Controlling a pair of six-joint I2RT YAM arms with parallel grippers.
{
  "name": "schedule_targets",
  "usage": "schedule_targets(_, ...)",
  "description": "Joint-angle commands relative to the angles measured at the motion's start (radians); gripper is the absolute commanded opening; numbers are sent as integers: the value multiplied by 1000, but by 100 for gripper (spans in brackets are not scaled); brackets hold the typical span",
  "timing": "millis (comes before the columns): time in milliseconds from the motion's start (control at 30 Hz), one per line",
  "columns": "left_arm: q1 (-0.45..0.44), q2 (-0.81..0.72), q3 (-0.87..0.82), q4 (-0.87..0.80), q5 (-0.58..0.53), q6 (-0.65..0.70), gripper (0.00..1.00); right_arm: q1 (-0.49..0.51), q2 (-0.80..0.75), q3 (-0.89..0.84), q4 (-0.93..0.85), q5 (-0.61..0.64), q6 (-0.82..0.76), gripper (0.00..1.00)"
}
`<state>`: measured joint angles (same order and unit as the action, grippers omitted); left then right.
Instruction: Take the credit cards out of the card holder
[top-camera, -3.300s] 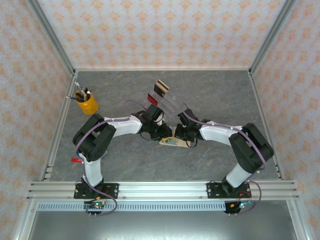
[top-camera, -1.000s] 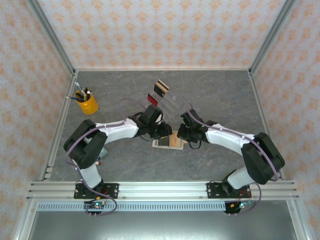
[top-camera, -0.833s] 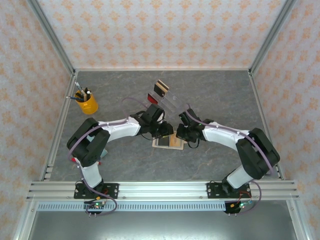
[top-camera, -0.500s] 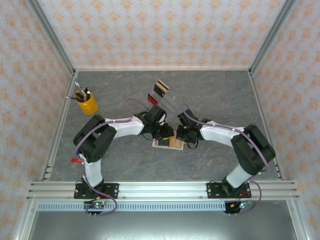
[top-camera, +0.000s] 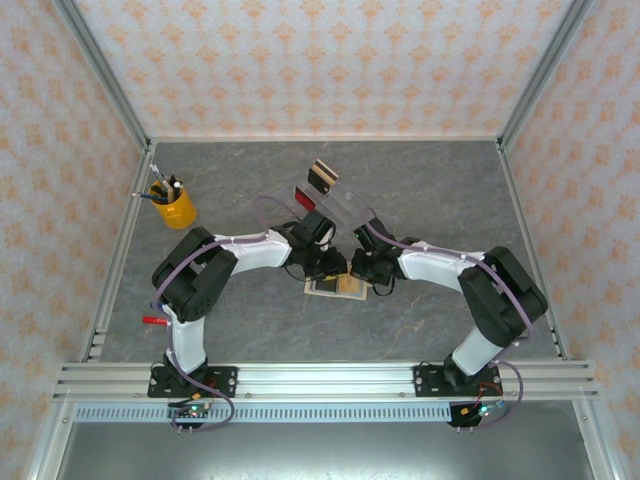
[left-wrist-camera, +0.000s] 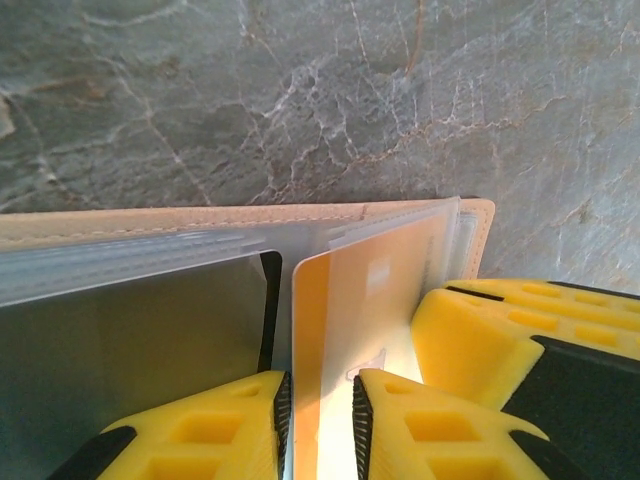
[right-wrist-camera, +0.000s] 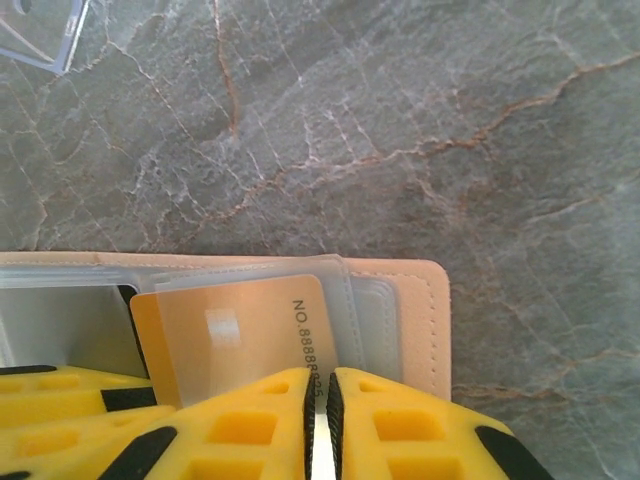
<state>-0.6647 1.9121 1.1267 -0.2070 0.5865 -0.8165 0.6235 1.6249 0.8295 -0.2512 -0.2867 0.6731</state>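
Note:
The tan card holder (top-camera: 347, 291) lies open on the grey table between both grippers. In the left wrist view its tan edge (left-wrist-camera: 200, 218) frames clear pockets. A dark grey credit card (left-wrist-camera: 130, 340) sits in the left pocket. An orange credit card (left-wrist-camera: 360, 300) pokes a little out of the right pocket. My left gripper (left-wrist-camera: 320, 390) stands over that card's bare end, its jaws a narrow gap apart. My right gripper (right-wrist-camera: 320, 390) is shut on the clear pocket page of the card holder (right-wrist-camera: 425, 320), beside the orange card (right-wrist-camera: 230, 330).
A clear acrylic stand (top-camera: 338, 205) behind the holder carries a red card (top-camera: 305, 198) and a tan card with a black band (top-camera: 322, 175). A yellow pen cup (top-camera: 173, 205) stands at the far left. A small red-handled tool (top-camera: 152, 320) lies by the left rail.
Both elbows have swung inward toward the middle. Both grippers have stayed over the card holder, which has slid a little to the left.

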Motion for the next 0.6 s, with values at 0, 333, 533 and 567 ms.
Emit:
schedule_targets(0,9,52,19,-74,-15,22,27,4,54,-36,0,-20,20,16)
schedule_targets(333,38,33,-64,127,87,-49,25,4,56,-52,-3,-10,30,16)
schedule_targets(533,62,7,-114,283,167,-81,18,4,56,-53,-23,17,29,16)
schedule_targets(567,62,4,-115,292,175,-76,17,4,54,-53,-24,16,29,16)
